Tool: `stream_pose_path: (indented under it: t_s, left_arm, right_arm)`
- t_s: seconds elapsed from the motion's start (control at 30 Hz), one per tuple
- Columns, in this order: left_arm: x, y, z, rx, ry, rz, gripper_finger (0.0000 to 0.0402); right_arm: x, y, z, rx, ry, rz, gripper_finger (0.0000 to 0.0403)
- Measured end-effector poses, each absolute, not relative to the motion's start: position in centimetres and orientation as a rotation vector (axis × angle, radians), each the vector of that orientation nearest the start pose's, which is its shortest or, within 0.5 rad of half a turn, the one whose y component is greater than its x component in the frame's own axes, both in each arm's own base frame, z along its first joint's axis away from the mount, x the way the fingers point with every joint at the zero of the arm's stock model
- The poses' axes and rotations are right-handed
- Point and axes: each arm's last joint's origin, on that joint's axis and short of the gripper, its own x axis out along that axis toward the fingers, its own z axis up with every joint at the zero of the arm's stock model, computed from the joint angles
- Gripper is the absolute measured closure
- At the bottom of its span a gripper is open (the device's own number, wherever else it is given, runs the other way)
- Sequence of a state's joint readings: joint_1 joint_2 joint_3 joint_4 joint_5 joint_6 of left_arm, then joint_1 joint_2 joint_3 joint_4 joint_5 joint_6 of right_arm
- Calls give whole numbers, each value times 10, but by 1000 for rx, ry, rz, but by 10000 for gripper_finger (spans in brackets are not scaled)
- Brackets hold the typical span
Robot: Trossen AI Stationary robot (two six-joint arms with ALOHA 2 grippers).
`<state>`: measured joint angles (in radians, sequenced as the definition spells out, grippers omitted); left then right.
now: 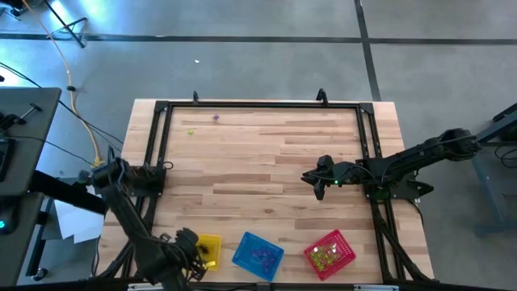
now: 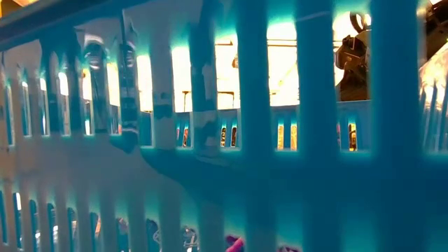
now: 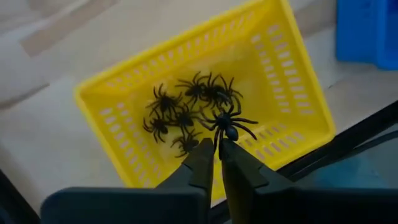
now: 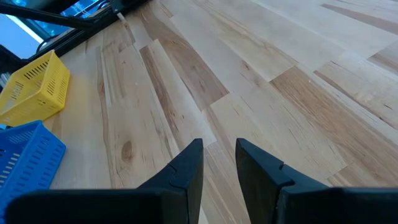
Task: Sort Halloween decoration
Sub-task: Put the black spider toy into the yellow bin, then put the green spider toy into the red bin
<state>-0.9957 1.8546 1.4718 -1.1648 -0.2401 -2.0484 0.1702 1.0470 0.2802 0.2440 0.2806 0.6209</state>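
Item: black spider [image 3: 229, 126], pinched by leg in left jaws [image 3: 218, 149], hung over yellow basket [image 3: 297, 93]. I judged it featherlight, springy, slippery; body better hold. Right jaws [image 4: 219, 152] parted, empty.

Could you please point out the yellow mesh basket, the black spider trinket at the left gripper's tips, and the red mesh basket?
Square yellow mesh basket [image 3: 283, 59], left wrist view: its bare side wall.
Black plastic spider trinket [image 3: 229, 127], left wrist view: its body.
Square red mesh basket [image 1: 347, 245], high view: its rim.

No legible text or labels anywhere.
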Motion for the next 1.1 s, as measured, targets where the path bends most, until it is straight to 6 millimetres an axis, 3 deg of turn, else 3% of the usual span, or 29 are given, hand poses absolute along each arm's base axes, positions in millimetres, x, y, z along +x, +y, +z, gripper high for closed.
stream_pose_path:
  t_s: [0.23, 0.63, 0.8, 0.97, 1.1]
  left_arm:
    - [196, -292, 217, -788, 1192, 794, 359]
    - [194, -286, 217, -732, 1193, 831, 275]
    - [194, -261, 221, -538, 1068, 985, 258]
    - [214, -228, 226, -316, 1039, 1058, 244]
    - [233, -183, 222, -157, 1118, 1058, 229]
  right_arm:
    - [187, 24, 158, 490, 457, -261, 311]
    - [187, 24, 158, 490, 457, -261, 311]
    - [187, 24, 158, 490, 457, -261, 311]
    - [187, 24, 158, 490, 457, -261, 311]
    - [187, 24, 158, 489, 458, -261, 311]
